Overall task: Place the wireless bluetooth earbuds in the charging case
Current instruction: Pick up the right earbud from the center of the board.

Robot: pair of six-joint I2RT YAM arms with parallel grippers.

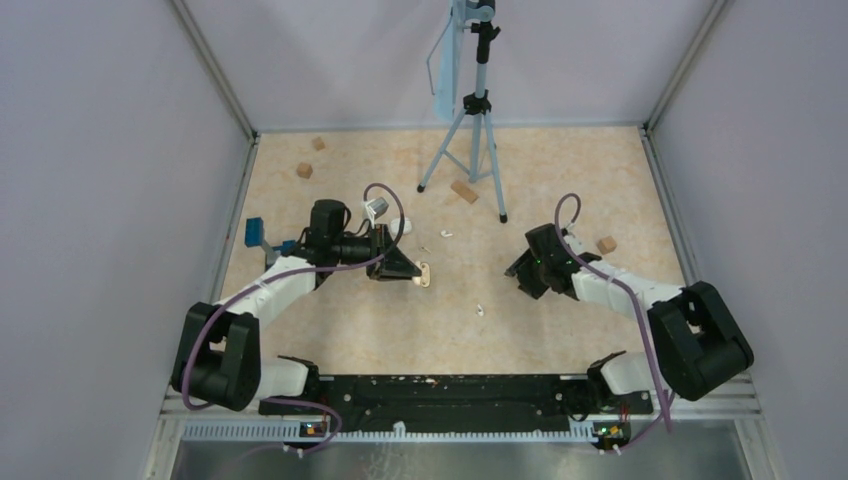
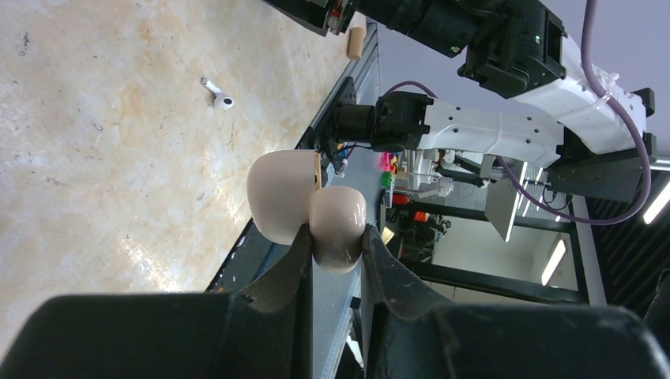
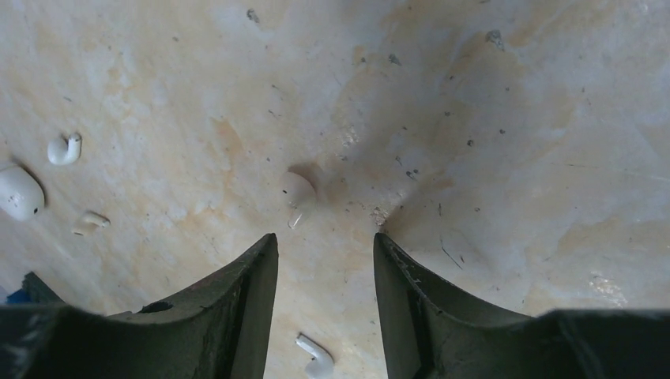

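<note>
On the left: stretched out low over the table [image 1: 560, 330] toward the middle, elbow bent back near the base, wrist rolled onto its side. Clamped tight with the left claw [image 2: 336, 241] on the charging case [image 2: 338, 221], one black finger pressing each side. Open at the lid [image 2: 280, 193], which sticks up next to the bottom half. Lifted well clear of the table. Out past the case, well apart from it, a loose earbud [image 2: 217, 96] on the table.

On the right: reaching in from the right edge, forearm slanting toward the middle, wrist tipped down at the table. Spread apart at the right claw [image 3: 324, 251], with nothing between the fingers. Just ahead of the gap, flat on the table and not touched, one small white earbud [image 3: 296, 189]. Far off to the side, a curled earbud [image 3: 65, 148]. Close under the claw, a near earbud [image 3: 316, 359].
</note>
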